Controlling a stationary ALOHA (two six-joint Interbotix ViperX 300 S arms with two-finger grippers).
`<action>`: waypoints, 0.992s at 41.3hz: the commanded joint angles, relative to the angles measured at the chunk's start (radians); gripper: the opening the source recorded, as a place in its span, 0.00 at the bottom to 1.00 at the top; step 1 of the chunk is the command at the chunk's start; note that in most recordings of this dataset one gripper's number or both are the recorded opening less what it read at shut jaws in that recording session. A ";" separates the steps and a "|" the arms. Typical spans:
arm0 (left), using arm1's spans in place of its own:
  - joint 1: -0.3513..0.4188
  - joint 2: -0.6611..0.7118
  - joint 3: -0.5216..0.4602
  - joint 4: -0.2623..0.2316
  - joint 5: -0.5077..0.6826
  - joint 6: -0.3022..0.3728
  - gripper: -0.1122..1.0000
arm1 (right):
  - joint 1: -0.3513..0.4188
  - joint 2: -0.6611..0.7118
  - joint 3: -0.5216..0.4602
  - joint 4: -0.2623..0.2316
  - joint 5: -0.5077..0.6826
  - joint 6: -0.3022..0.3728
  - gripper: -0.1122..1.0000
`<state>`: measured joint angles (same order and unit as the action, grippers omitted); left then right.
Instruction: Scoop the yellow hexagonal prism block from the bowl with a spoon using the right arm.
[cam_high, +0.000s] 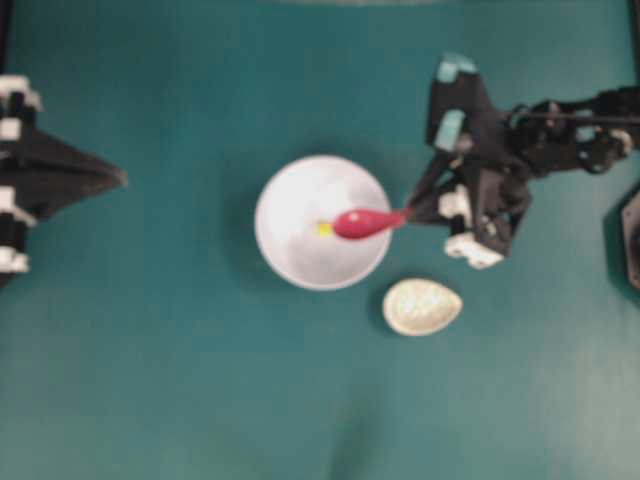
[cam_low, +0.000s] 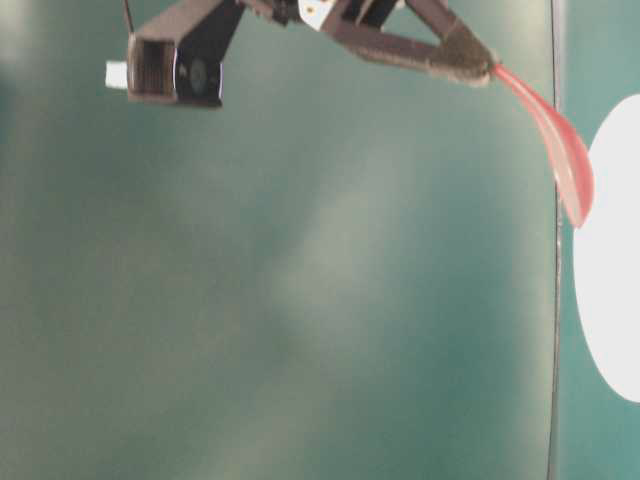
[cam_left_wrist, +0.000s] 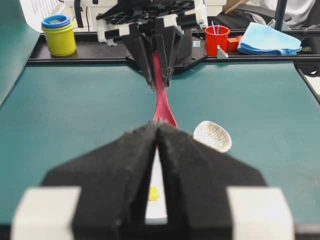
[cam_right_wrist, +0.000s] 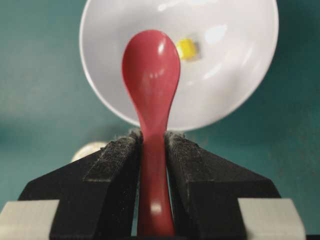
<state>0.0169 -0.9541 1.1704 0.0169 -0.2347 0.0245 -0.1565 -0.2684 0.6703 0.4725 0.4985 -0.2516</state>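
Note:
The white bowl (cam_high: 290, 200) sits mid-table with the tiny yellow hexagonal prism block (cam_high: 324, 229) inside it. My right gripper (cam_high: 410, 212) is shut on the handle of the pink-red spoon (cam_high: 362, 222), just off the bowl's right rim. The scoop reaches over the bowl, and its tip ends right beside the block. In the right wrist view the spoon (cam_right_wrist: 151, 75) runs out from between the black pads of the right gripper (cam_right_wrist: 152, 137). There the block (cam_right_wrist: 187, 48) lies just right of the scoop, on the bowl (cam_right_wrist: 235, 75) floor. My left gripper (cam_high: 120, 178) rests at the far left, shut and empty.
A small speckled egg-shaped spoon rest (cam_high: 421, 307) lies on the teal table just below and right of the bowl. The left wrist view shows stacked yellow and blue cups (cam_left_wrist: 58, 34), a red cup (cam_left_wrist: 217, 39) and a blue cloth (cam_left_wrist: 270, 39) beyond the table's far edge.

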 joint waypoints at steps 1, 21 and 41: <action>0.002 0.006 -0.029 0.002 -0.006 0.000 0.17 | -0.009 0.012 -0.057 -0.009 0.032 0.003 0.32; 0.002 0.008 -0.029 0.002 -0.005 0.006 0.17 | -0.044 0.143 -0.207 -0.040 0.232 0.029 0.32; 0.002 0.008 -0.028 0.000 -0.006 0.012 0.17 | -0.043 0.184 -0.218 -0.066 0.265 0.034 0.32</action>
<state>0.0169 -0.9541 1.1704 0.0169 -0.2347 0.0353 -0.2010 -0.0828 0.4755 0.4096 0.7609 -0.2194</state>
